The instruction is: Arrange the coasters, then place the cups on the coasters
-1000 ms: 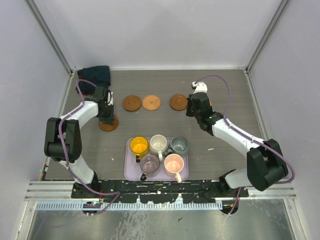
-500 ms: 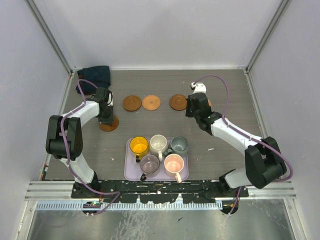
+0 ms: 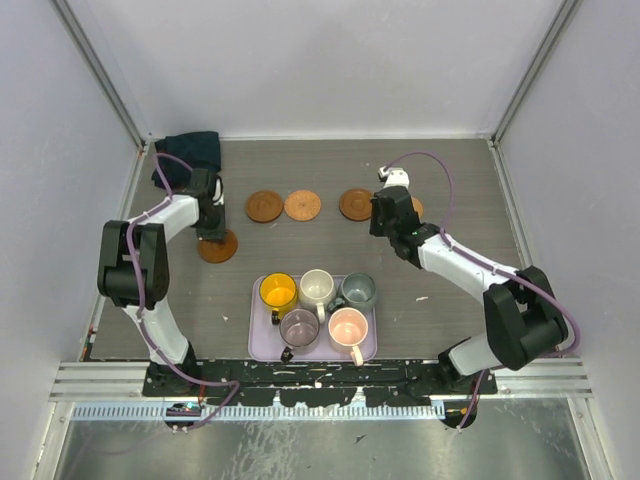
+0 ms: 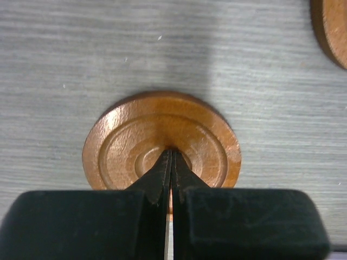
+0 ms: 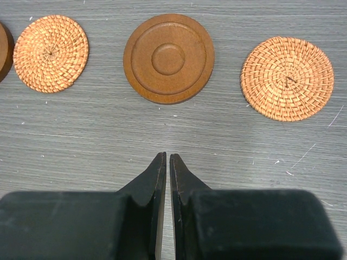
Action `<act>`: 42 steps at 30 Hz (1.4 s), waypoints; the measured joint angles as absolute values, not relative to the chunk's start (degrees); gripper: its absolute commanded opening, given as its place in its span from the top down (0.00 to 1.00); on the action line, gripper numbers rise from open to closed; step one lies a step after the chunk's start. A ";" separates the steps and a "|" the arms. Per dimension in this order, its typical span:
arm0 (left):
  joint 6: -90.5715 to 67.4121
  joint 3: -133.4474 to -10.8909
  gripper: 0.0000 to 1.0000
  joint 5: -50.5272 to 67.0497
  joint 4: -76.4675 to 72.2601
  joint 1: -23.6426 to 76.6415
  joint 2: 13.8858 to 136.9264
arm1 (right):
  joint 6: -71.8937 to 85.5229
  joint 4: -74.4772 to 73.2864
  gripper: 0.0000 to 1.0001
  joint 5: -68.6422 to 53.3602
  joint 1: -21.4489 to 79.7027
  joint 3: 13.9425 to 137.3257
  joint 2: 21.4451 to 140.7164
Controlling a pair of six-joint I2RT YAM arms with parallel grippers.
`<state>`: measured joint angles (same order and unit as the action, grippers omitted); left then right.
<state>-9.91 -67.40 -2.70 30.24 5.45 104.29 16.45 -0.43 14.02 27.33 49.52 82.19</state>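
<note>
Round ringed brown wooden coaster (image 4: pixel 162 127): left hand (image 4: pixel 171 154), pressed together, bears on its centre, likely to slide it; right hand (image 5: pixel 164 158) together, empty.

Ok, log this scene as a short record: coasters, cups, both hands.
coasters: five; four in a far row, one near-left coaster apart
cups: five, all on the lavender tray, none on a coaster
left hand: shut, tips over the near-left coaster's middle
right hand: shut, empty, over bare table before the row
other: dark cloth, far-left corner
</note>
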 measured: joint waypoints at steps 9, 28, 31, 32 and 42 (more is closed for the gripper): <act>-10.07 -76.90 1.00 -0.91 31.11 5.06 111.39 | 16.34 -0.45 0.87 14.09 27.33 50.61 84.90; -11.51 -98.85 1.00 3.90 34.13 3.36 126.13 | 15.16 0.32 0.87 16.03 27.33 53.32 88.75; -11.60 -99.02 1.00 5.54 34.06 3.25 126.30 | 15.16 0.45 0.87 16.47 27.33 53.84 89.58; -11.62 -99.02 1.00 6.02 34.06 3.14 126.32 | 15.16 0.54 0.87 16.60 27.33 53.98 89.86; -11.86 -99.15 1.00 8.97 33.21 4.38 126.67 | 14.90 2.07 0.87 17.61 27.33 56.38 93.93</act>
<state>-11.86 -99.15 8.97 33.21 4.38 126.67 14.90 2.07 17.61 27.33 56.38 93.93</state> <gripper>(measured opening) 0.004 0.131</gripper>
